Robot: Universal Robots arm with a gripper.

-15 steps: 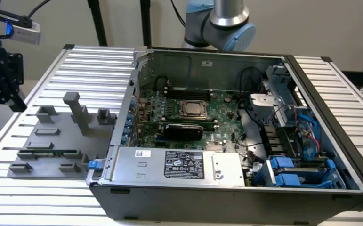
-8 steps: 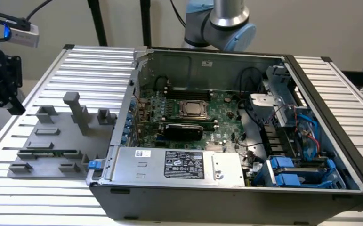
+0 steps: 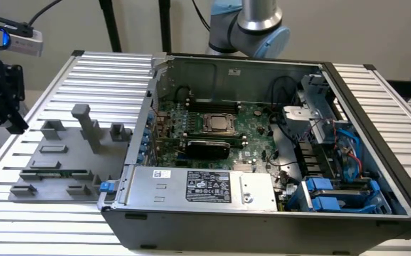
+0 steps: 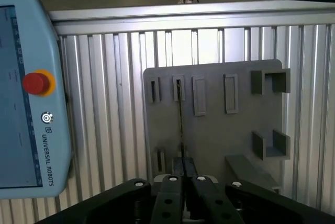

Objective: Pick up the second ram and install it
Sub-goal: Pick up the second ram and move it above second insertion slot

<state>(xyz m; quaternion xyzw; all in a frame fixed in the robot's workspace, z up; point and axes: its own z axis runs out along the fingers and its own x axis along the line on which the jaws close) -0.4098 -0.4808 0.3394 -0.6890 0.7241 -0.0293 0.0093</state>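
Green second ram (image 3: 63, 173) edge-on beneath end effector (image 4: 183, 179)

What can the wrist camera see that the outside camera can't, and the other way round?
Wrist view: a teach pendant with a red button, and the gripper right by one end of the second ram, seen edge-on as a thin line.
Exterior view: the open computer case, its green motherboard, the silver power supply, blue drive bays and the robot arm.
Both: the ribbed metal table, the grey holder plate and the second ram sitting in it.
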